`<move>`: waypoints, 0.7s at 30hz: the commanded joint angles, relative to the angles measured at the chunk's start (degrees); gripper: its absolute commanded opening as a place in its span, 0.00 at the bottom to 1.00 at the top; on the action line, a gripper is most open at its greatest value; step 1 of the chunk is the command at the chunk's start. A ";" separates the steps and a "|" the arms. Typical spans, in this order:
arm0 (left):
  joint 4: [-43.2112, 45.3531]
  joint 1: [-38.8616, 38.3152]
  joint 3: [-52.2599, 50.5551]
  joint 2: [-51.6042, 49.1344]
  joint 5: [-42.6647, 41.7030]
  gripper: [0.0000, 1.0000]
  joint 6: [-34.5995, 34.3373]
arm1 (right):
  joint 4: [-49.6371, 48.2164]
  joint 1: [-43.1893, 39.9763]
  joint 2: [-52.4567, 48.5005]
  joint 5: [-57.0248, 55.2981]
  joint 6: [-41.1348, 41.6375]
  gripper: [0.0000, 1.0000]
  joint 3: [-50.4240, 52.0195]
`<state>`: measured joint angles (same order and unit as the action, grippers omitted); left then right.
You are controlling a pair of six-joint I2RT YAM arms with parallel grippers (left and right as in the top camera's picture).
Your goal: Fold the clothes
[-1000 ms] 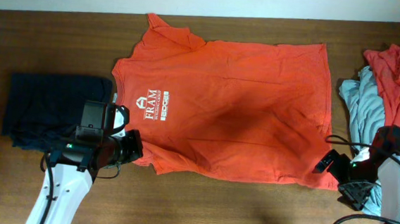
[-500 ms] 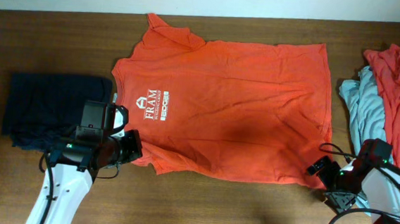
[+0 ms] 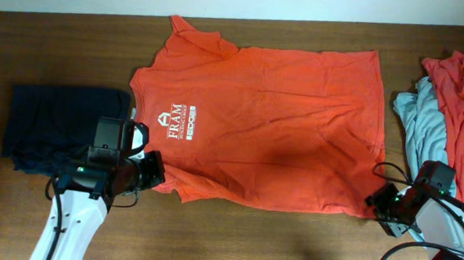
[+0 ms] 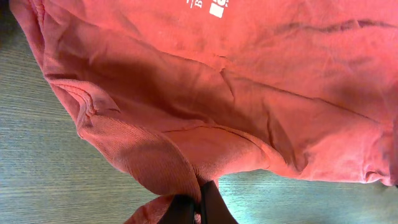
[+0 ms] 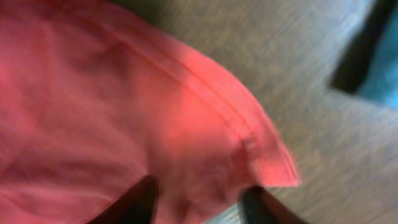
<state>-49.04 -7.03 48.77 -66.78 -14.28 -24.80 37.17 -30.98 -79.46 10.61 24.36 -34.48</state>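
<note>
The orange T-shirt [image 3: 273, 125] lies spread flat on the bench [image 3: 58, 44]. The left gripper [image 4: 198, 204] is closed on its sleeve edge. The right gripper [image 5: 202, 202] has its fingers apart around the hem corner.

Spread T-shirt [image 3: 264, 132] lies flat mid-tabletop [image 3: 73, 53], collar to the left. Folded shirt [image 3: 60, 126] just left of it. Heap of shirts [image 3: 450, 112] at right edge. Left pincer [image 3: 157, 174] at its near-left edge, right pincer [image 3: 377, 199] at near-right hem corner.

Overhead view is evenly lit and sharp, with a soft shadow across the middle of the orange-red T-shirt [image 3: 282, 109]. Left wrist view is clear, its folds shadowed. Right wrist view is heavily blurred.
</note>
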 commanded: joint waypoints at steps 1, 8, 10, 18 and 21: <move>-0.24 -0.22 1.22 0.55 0.83 0.01 1.18 | 0.15 -0.26 -0.35 -0.55 -0.72 0.26 0.61; -2.93 -0.22 2.51 0.55 2.71 0.00 1.81 | 9.53 -0.26 1.81 1.16 -3.61 0.04 -2.99; -6.21 -0.22 4.85 0.55 4.11 0.01 1.81 | 14.23 -0.26 3.37 1.16 -4.11 0.04 -5.18; -16.70 -0.22 14.84 0.55 8.98 0.01 2.67 | 29.55 -0.22 8.39 0.70 -4.48 0.04 -14.32; -17.75 -0.22 16.48 0.55 9.66 0.01 3.48 | 32.39 -0.20 9.05 0.24 -4.63 0.04 -17.25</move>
<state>-66.28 -7.07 63.07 -66.81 -7.38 -23.14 68.27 -30.98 -71.57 11.49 20.53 -48.69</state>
